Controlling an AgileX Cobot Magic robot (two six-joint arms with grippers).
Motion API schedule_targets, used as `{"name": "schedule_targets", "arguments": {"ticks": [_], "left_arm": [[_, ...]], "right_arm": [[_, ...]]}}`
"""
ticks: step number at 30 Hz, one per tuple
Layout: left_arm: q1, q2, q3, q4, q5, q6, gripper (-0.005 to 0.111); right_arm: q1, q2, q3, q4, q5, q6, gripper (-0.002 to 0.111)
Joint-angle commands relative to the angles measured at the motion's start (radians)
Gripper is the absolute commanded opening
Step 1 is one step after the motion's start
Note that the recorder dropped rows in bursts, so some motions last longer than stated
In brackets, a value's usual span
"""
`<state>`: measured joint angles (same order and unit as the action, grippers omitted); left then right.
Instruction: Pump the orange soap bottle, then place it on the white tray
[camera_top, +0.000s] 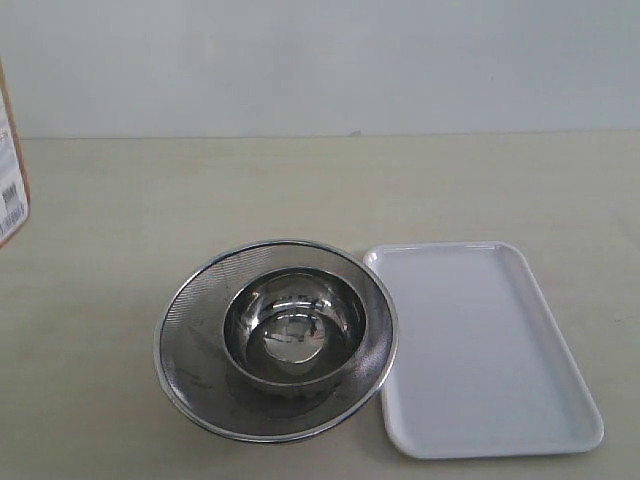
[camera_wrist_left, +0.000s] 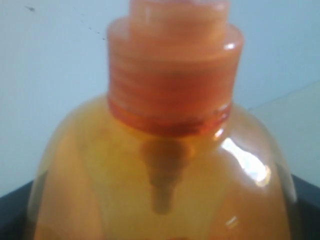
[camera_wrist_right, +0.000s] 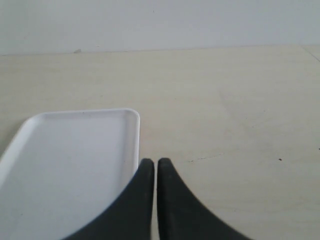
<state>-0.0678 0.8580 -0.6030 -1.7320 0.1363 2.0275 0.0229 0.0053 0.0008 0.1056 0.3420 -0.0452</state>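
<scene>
The orange soap bottle (camera_wrist_left: 160, 165) fills the left wrist view from very close, its ribbed orange collar (camera_wrist_left: 175, 75) at the top. Dark fingers (camera_wrist_left: 15, 210) of my left gripper (camera_wrist_left: 160, 220) press on both its sides, so it is shut on the bottle. In the exterior view only a sliver of the bottle's label (camera_top: 10, 180) shows at the far left edge. The white tray (camera_top: 480, 350) lies empty at the front right. My right gripper (camera_wrist_right: 156, 162) is shut on nothing, held well above the table. Neither arm shows in the exterior view.
A round steel strainer bowl (camera_top: 180, 300) with a smaller steel bowl (camera_top: 295, 325) inside it sits left of the tray, touching its edge. Pale tabletop (camera_top: 330, 190) stretches to the back wall.
</scene>
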Motion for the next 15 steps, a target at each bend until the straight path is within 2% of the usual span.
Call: {"name": "schedule_targets", "arguments": {"ticks": [1, 7, 15], "left_arm": [[-0.056, -0.02, 0.089, -0.012, -0.059, 0.006, 0.005], [-0.073, 0.02, 0.136, -0.012, -0.094, 0.004, 0.005], [-0.073, 0.097, 0.126, -0.012, -0.057, -0.001, 0.005]], "right_arm": [[-0.002, -0.005, -0.001, -0.007, -0.008, -0.001, 0.0], [-0.002, -0.005, -0.001, -0.007, -0.008, -0.001, 0.0], [-0.002, -0.005, -0.001, -0.007, -0.008, -0.001, 0.0]]}}
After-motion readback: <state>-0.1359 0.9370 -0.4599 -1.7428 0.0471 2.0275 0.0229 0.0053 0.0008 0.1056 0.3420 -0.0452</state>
